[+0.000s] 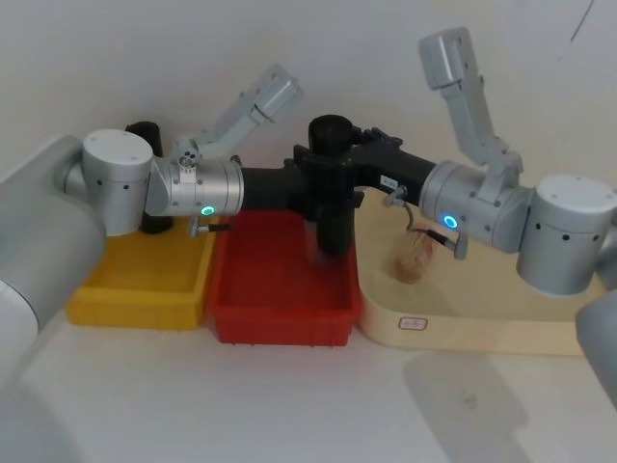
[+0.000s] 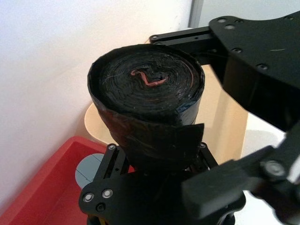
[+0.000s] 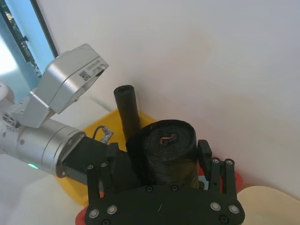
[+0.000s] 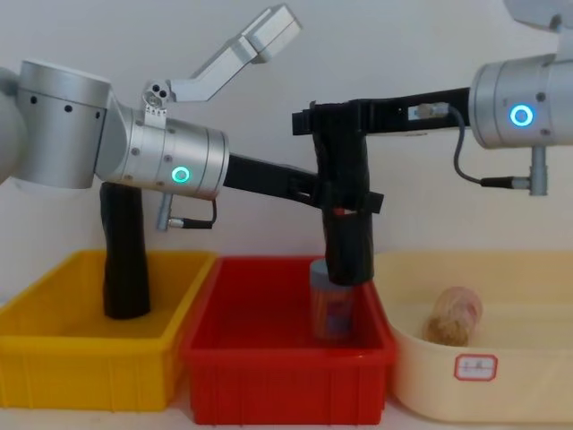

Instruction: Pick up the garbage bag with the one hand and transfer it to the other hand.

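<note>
The garbage bag (image 4: 347,246), a tall black shiny roll, hangs upright above the red bin (image 4: 269,358). My left gripper (image 4: 345,204), on the green-ringed arm, reaches in from the left and is shut on the roll's middle, near a small red label. From the right, my right gripper (image 4: 345,121) on the blue-ringed arm is open around the roll's top. In the left wrist view the bag (image 2: 147,91) rises end-on between the fingers (image 2: 110,152). In the right wrist view the bag (image 3: 164,150) sits between the right fingers (image 3: 205,152), which are open.
A plain black roll (image 4: 125,260) stands in the yellow bin (image 4: 81,367) on the left. A small clear jar (image 4: 331,309) stands in the red bin right under the bag. The cream tray (image 4: 501,394) on the right holds a pinkish jar with brown contents, lying on its side.
</note>
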Available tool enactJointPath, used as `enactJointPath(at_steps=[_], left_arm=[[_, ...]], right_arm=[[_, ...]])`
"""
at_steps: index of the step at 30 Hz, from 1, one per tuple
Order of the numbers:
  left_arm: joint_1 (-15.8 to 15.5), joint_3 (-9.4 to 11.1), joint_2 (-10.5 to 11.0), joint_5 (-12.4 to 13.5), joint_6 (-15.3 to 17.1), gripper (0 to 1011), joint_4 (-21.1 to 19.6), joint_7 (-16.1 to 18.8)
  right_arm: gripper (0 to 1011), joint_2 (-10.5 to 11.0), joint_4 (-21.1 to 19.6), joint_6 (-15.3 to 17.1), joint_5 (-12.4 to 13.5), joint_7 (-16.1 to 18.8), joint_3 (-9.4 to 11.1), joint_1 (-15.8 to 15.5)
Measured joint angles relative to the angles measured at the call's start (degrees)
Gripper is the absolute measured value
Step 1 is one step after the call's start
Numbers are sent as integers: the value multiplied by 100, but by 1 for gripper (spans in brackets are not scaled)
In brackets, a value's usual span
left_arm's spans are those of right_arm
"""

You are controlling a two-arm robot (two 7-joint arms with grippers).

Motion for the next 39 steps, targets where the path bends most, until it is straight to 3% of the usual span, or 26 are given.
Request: enactJointPath(at_steps=[21,39], left_arm=[[90,55,117,-26,87,433,-240,118],[165,83,215,-44,134,433,-436,222]], right_arm=[[1001,-106,651,-586,-170,-109,-157,220],[1001,-131,809,-651,-133,48,-312,349]])
